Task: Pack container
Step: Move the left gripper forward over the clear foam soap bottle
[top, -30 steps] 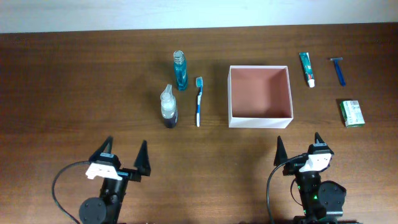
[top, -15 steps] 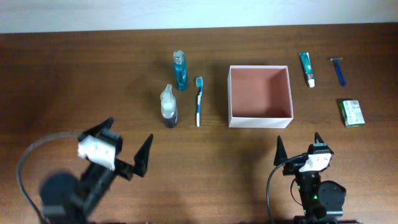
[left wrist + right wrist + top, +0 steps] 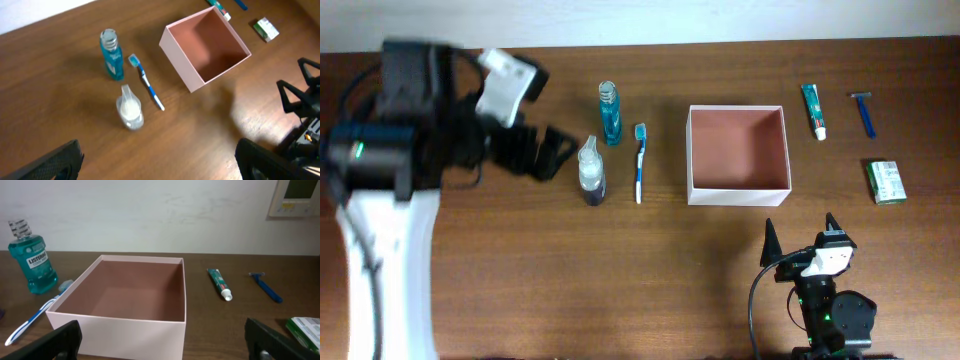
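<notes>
Near edge, 5 o'clock: right gripper (image 3: pixel 800 240) parked, jaws spread wide, nothing in them, same spot as a second ago. Left gripper (image 3: pixel 558 152) has swung up from its 7 o'clock park to 9 o'clock and is motion-blurred. Its wrist view shows the fingers far apart and empty. My read is that packing has just started and nothing is in yet.

The likely first pick is the spray bottle (image 3: pixel 591 172), just beside the left fingertips at their 3 o'clock. It's clear plastic with a white top and dark base, upright.

The blue-white toothbrush (image 3: pixel 640 162) lies flat next to it.

The container (image 3: pixel 738 150) is at 11 o'clock from the right gripper. Square, thin white walls, matte pink floor, empty.

Far row:
- Teal mouthwash bottle (image 3: pixel 610 113), rounded and glossy.
- Toothpaste tube (image 3: pixel 813 110).
- Blue razor (image 3: pixel 863 112).
- Green packet (image 3: pixel 886 181), boxy, at 3 o'clock of the container.
</notes>
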`<action>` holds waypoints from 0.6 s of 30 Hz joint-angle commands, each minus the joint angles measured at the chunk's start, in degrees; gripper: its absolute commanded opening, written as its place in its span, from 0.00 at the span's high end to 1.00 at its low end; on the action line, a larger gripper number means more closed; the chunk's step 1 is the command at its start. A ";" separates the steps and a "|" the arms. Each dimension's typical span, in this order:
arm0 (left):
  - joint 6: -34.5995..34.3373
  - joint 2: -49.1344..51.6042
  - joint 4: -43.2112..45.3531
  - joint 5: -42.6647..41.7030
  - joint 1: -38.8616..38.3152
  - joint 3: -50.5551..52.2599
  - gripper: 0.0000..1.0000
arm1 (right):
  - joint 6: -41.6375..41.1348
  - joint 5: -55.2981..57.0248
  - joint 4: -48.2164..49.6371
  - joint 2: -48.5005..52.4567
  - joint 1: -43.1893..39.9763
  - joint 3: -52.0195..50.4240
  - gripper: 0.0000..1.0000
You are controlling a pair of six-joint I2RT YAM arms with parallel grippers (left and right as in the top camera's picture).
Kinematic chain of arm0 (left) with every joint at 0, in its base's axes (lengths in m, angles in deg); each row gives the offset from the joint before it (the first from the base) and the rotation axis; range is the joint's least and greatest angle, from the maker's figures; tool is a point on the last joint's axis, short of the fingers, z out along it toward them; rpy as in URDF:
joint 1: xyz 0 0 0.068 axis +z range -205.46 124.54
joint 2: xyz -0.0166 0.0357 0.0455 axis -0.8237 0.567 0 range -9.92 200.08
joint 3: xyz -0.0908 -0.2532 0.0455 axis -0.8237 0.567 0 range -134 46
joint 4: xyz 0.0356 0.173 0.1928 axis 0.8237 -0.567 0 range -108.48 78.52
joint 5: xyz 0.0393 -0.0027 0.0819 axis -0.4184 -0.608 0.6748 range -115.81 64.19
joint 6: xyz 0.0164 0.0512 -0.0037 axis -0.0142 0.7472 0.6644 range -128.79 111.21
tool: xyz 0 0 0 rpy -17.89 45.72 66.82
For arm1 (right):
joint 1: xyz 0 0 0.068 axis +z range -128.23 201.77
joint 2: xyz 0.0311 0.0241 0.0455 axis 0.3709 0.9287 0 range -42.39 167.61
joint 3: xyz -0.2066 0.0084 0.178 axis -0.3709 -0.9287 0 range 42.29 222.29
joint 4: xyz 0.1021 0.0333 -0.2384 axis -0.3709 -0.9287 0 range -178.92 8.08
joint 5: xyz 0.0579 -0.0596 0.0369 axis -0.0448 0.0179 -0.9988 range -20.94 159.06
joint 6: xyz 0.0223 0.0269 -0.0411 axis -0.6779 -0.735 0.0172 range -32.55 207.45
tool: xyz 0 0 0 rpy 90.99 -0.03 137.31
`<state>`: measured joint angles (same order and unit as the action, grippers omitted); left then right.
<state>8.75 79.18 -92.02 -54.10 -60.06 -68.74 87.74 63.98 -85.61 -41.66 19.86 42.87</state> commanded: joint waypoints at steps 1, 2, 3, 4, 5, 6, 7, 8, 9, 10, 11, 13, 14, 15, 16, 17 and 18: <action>1.44 4.74 -2.10 5.90 -3.50 -6.23 0.01 | 0.35 -0.33 -0.24 -0.37 0.46 -0.26 0.01; 0.61 6.25 -3.15 11.26 -5.68 -7.50 0.01 | 0.35 -0.33 -0.24 -0.37 0.46 -0.26 0.01; -0.70 7.37 -3.87 15.47 -7.37 -8.17 0.00 | 0.35 -0.33 -0.24 -0.37 0.46 -0.26 0.01; -3.04 8.61 -4.46 20.46 -9.35 -8.59 0.01 | 0.35 -0.33 -0.24 -0.37 0.46 -0.26 0.01; -6.49 9.73 -4.61 25.24 -11.26 -8.59 0.01 | 0.35 -0.33 -0.24 -0.37 0.46 -0.26 0.01; -10.10 10.91 -4.81 28.98 -12.85 -8.59 0.01 | 0.35 -0.33 -0.24 -0.37 0.46 -0.26 0.01; -14.53 12.70 -5.05 32.59 -14.49 -8.59 0.01 | 0.35 -0.33 -0.24 -0.37 0.46 -0.26 0.01; -15.80 13.31 -5.07 33.24 -14.80 -8.59 0.01 | 0.35 -0.33 -0.24 -0.37 0.46 -0.26 0.01; -19.12 15.50 -4.87 33.66 -15.15 -8.59 0.01 | 0.35 -0.33 -0.24 -0.37 0.46 -0.26 0.01; -20.65 16.52 -4.72 33.68 -15.10 -8.59 0.01 | 0.35 -0.33 -0.24 -0.37 0.46 -0.26 0.01; -22.01 17.68 -4.46 33.68 -14.93 -8.59 0.01 | 0.35 -0.33 -0.24 -0.37 0.46 -0.26 0.01; -23.91 19.65 -4.04 33.57 -14.60 -8.59 0.01 | 0.35 -0.33 -0.24 -0.37 0.46 -0.26 0.01; -23.98 20.48 -3.67 33.35 -14.47 -8.59 0.00 | 0.35 -0.33 -0.24 -0.37 0.46 -0.26 0.01; -23.98 21.27 -3.52 33.31 -14.47 -8.57 0.01 | 0.35 -0.33 -0.24 -0.37 0.46 -0.26 0.01; -23.98 22.01 -3.32 33.29 -14.47 -8.57 0.01 | 0.35 -0.33 -0.24 -0.37 0.46 -0.26 0.01; -23.98 22.64 -3.06 33.29 -14.47 -8.57 0.01 | 0.35 -0.33 -0.24 -0.37 0.46 -0.26 0.01; -23.98 23.32 -3.10 33.29 -14.47 -8.57 0.01 | 0.35 -0.33 -0.24 -0.37 0.46 -0.26 0.01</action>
<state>-11.94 100.93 -95.43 -22.69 -74.79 -76.48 87.72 63.98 -85.61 -41.66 19.86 42.87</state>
